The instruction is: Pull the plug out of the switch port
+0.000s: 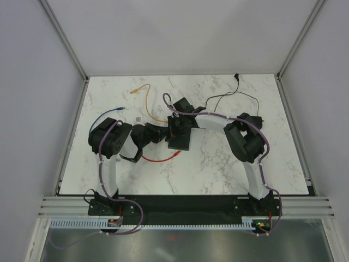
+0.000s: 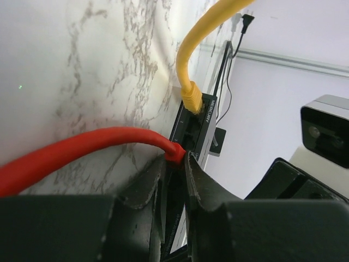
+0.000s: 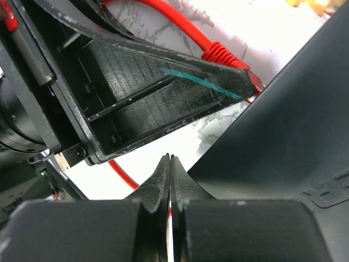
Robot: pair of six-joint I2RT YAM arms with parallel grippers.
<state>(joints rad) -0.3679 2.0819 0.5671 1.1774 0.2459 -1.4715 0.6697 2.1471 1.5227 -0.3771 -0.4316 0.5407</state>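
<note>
At the switch (image 2: 208,117), two plugs (image 2: 192,100).

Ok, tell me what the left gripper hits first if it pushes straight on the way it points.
The red plug, pinched between its fingertips. Pushed on, the left gripper would press it against the black switch just behind; depth there is hard to judge.
</note>
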